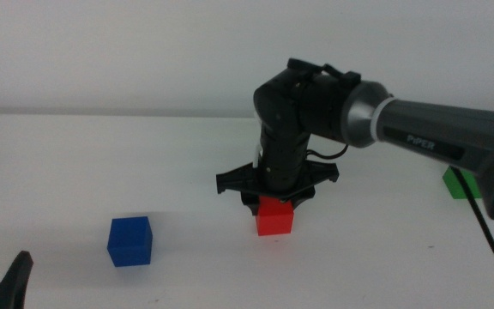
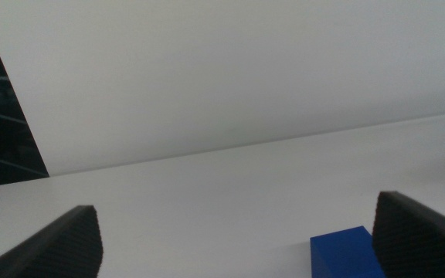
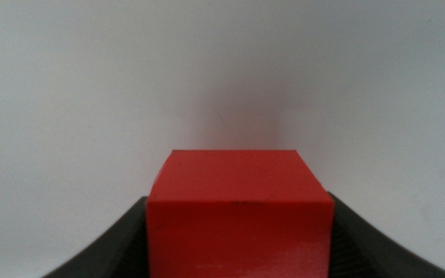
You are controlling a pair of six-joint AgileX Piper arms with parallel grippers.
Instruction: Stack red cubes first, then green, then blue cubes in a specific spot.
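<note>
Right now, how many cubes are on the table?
3. The blue cube sits toward the left side of the table. The red cube is in the middle, between the right end effector's jaws. The green cube is far right, partly hidden behind the arm.

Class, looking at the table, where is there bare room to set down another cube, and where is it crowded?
Bare tabletop lies behind the blue cube, and between it and the red cube. Crowded: around the red cube, gripped by the right gripper, and right, near the green cube. The left gripper waits, open.
</note>
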